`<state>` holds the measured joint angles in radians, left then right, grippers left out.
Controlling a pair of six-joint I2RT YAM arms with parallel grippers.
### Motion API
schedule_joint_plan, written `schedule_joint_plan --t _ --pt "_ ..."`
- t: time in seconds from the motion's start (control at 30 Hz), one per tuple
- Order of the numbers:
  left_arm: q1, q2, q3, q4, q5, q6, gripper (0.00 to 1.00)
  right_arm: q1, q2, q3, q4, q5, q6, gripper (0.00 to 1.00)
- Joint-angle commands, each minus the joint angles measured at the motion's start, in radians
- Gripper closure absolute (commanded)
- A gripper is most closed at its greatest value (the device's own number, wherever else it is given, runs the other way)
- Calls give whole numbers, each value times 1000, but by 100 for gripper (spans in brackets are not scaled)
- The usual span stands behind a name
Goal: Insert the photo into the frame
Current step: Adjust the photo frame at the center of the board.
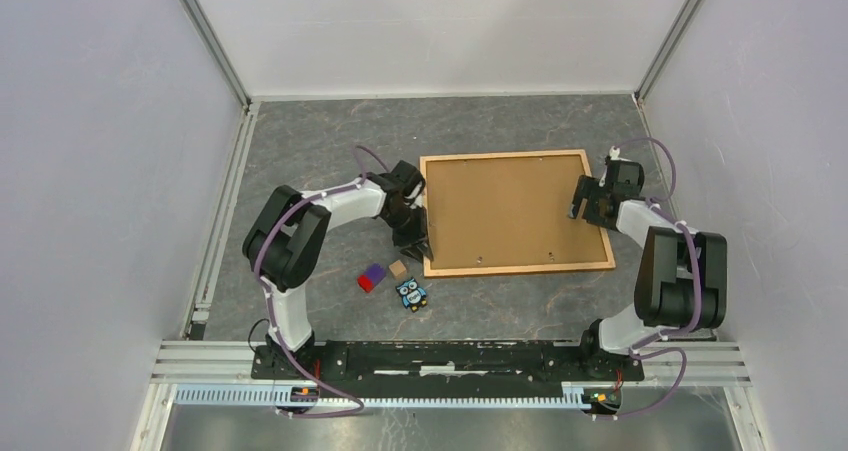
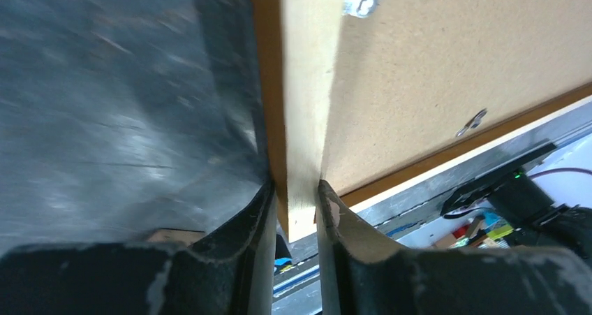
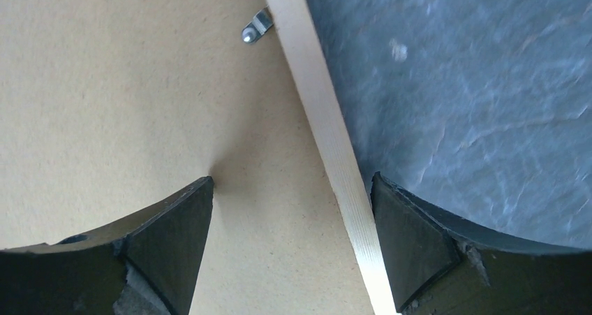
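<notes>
The frame, thin light-orange wood, lies back side up on the grey table with the brown backing board filling it. The photo is hidden. My left gripper is shut on the frame's left moulding near its front corner, one finger on each side. My right gripper is open over the frame's right side. It straddles the right moulding: one fingertip rests on the backing board, the other is outside over the table.
Metal turn clips sit on the frame's back. A blue owl toy, a red-purple block and a small tan block lie in front of the frame's left corner. Enclosure walls stand on three sides.
</notes>
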<state>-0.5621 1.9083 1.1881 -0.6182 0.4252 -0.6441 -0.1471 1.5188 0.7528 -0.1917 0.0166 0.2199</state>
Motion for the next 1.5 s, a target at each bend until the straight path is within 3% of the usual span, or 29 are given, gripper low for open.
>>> schedule_joint_plan --t 0.0,0.17,0.37,0.57,0.7,0.83,0.97,1.13,1.27,1.47 --pt "-145 -48 -18 133 15 -140 84 20 66 60 107 4 15 13" --pt "-308 -48 -18 220 -46 -204 84 27 159 117 251 -67 -9 14" --pt "-423 -19 -4 275 -54 -215 80 84 326 313 223 -131 -58 14" --pt "-498 -53 17 325 -65 -154 58 126 431 500 132 -143 -68 13" --pt "-511 -99 35 281 -54 -96 41 162 398 576 41 -102 -32 13" --pt "-503 -215 36 211 -80 2 24 186 251 511 -15 -98 41 13" --pt "-472 -319 92 88 -126 79 16 186 70 374 -114 20 56 13" --pt "-370 -445 147 13 -179 120 12 93 -126 178 -235 98 144 13" --pt "-282 -499 189 -37 -206 142 11 -37 -325 -58 -138 14 241 14" --pt "-205 -518 268 -117 -221 189 11 -91 -411 -207 -73 13 342 20"
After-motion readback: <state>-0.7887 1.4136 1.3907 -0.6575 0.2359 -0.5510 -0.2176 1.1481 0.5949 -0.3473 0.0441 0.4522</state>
